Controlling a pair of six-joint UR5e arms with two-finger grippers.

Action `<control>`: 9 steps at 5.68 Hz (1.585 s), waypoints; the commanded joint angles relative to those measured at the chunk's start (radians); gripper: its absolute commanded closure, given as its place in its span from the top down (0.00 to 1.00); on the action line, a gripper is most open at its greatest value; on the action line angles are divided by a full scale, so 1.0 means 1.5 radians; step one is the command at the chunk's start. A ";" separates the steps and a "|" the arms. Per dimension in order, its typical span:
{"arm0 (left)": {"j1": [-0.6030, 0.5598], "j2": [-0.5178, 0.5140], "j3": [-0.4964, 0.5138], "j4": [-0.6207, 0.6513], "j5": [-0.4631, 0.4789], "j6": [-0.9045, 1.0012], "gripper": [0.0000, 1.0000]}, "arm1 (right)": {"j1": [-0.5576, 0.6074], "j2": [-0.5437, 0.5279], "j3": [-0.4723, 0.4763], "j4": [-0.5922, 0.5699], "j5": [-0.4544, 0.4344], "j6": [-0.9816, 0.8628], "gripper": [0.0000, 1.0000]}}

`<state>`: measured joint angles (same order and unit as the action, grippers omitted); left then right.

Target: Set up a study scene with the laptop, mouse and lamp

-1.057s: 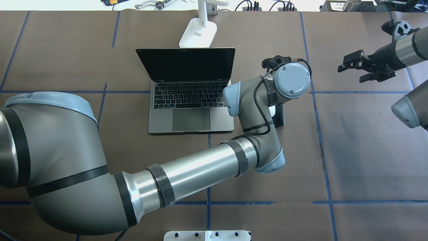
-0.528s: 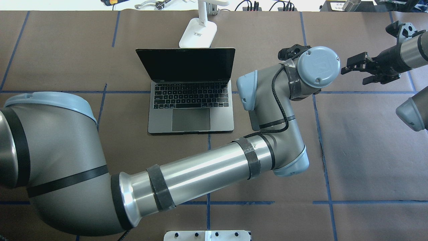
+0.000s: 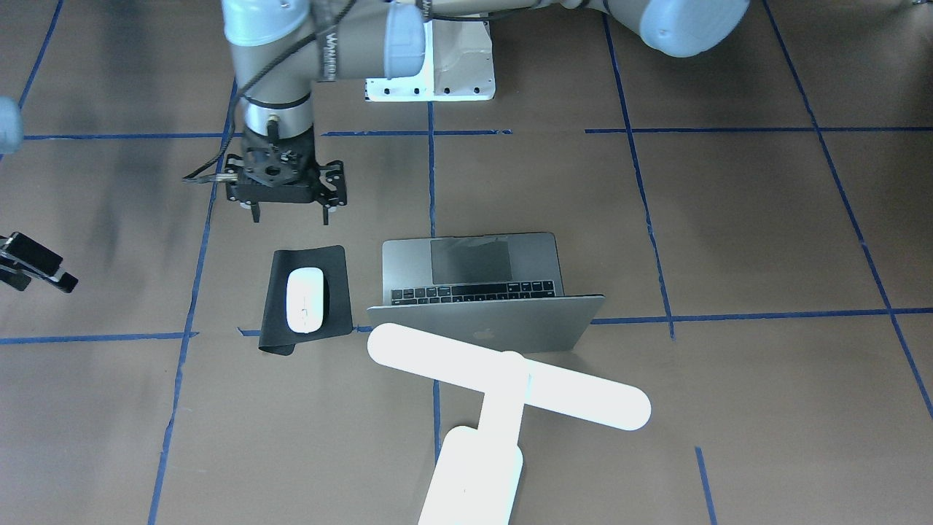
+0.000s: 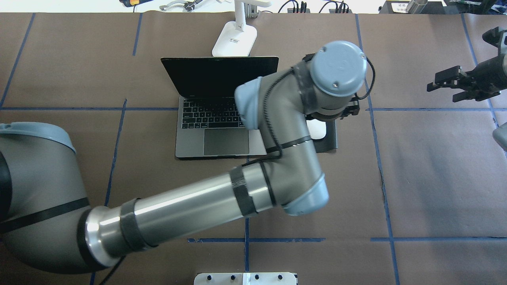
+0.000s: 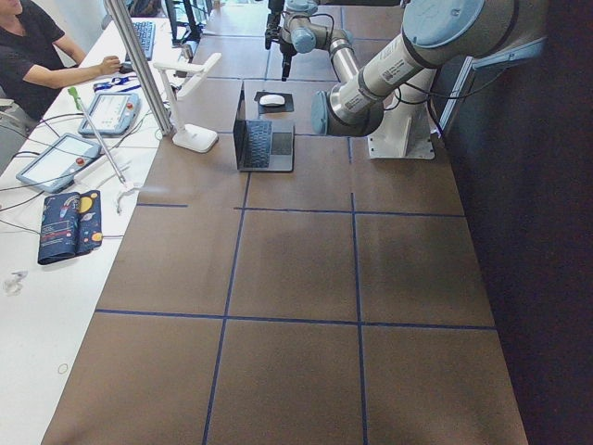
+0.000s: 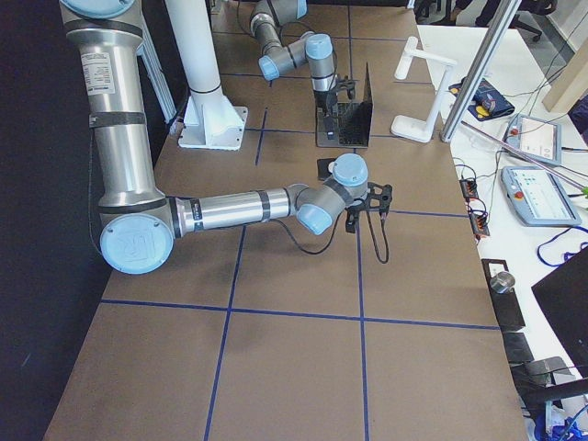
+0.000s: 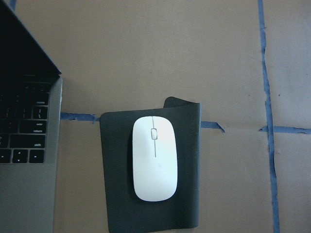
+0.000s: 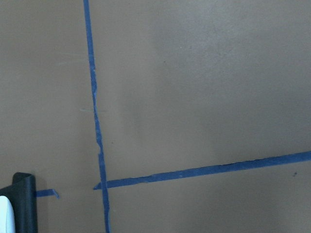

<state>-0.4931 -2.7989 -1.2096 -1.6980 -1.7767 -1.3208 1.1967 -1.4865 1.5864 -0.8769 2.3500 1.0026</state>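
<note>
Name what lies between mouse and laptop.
Beside the mouse, a strip of black mouse pad, then bare table with blue tape up to the laptop; left wrist view.

White mouse (image 7: pixel 154 158), black pad (image 7: pixel 187 194), grey laptop (image 3: pixel 408 262), brown table (image 3: pixel 729 219).

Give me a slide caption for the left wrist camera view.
White mouse lying on a black mouse pad beside the open laptop, seen from above.
</note>
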 commanded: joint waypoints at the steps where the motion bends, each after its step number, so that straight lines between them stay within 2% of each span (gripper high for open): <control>1: -0.045 0.113 -0.114 0.006 -0.074 0.069 1.00 | 0.052 -0.044 -0.001 -0.005 0.001 -0.141 1.00; 3: -0.092 0.305 -0.275 0.006 -0.150 0.167 1.00 | 0.120 -0.067 0.000 -0.052 0.033 -0.257 1.00; 4: -0.106 0.351 -0.307 0.006 -0.156 0.189 1.00 | 0.130 -0.084 0.004 -0.079 0.032 -0.332 1.00; 5: -0.119 0.390 -0.330 0.009 -0.165 0.207 1.00 | 0.149 -0.100 0.011 -0.152 0.026 -0.473 1.00; 6: -0.131 0.440 -0.371 0.028 -0.166 0.248 1.00 | 0.177 -0.106 0.027 -0.259 0.023 -0.619 1.00; 8: -0.173 0.535 -0.426 0.033 -0.183 0.359 1.00 | 0.232 -0.108 0.170 -0.563 -0.028 -0.816 1.00; 9: -0.214 0.590 -0.444 0.033 -0.201 0.437 1.00 | 0.247 -0.123 0.174 -0.594 -0.029 -0.859 1.00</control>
<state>-0.7637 -1.9870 -1.8491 -1.6500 -2.0552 -0.7650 1.5404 -1.6553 1.8150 -1.6807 2.3194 -0.2068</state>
